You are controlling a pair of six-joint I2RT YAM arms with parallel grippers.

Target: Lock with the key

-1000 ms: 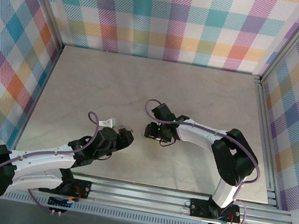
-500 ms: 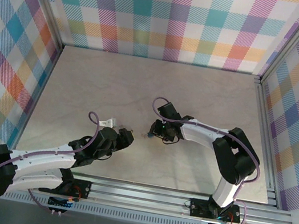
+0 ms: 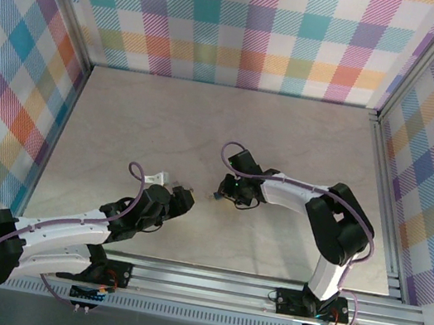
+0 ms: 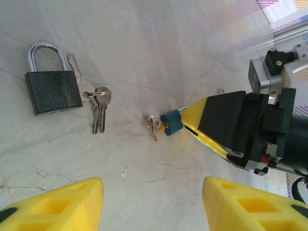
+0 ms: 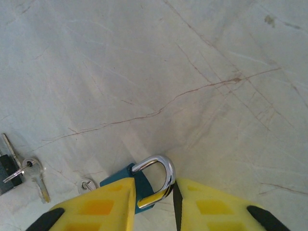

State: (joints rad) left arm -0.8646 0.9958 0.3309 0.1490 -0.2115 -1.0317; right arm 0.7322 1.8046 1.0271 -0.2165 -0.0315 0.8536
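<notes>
Right pincer (image 5: pixel 153 202) part open at teal padlock (image 5: pixel 122 175), chrome shackle (image 5: pixel 161 166) toward 12 o'clock in the right wrist view. Small key (image 4: pixel 151 126) at the lock's 9 o'clock in the left wrist view. Left pincer (image 4: pixel 151 204) released, fingers wide, over counter (image 4: pixel 168 48). Black padlock (image 4: pixel 53 91) lies at 10 o'clock from the teal one, with key bunch (image 4: pixel 98 103) touching its 3 o'clock side.

Right claw (image 3: pixel 222 195) sits near left claw (image 3: pixel 184 197), seemingly apart.

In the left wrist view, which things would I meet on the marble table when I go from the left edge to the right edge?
dark grey padlock with a silver shackle → bunch of silver keys → small key on a ring → small teal padlock → yellow-fingered right gripper, part open at the teal padlock
</notes>
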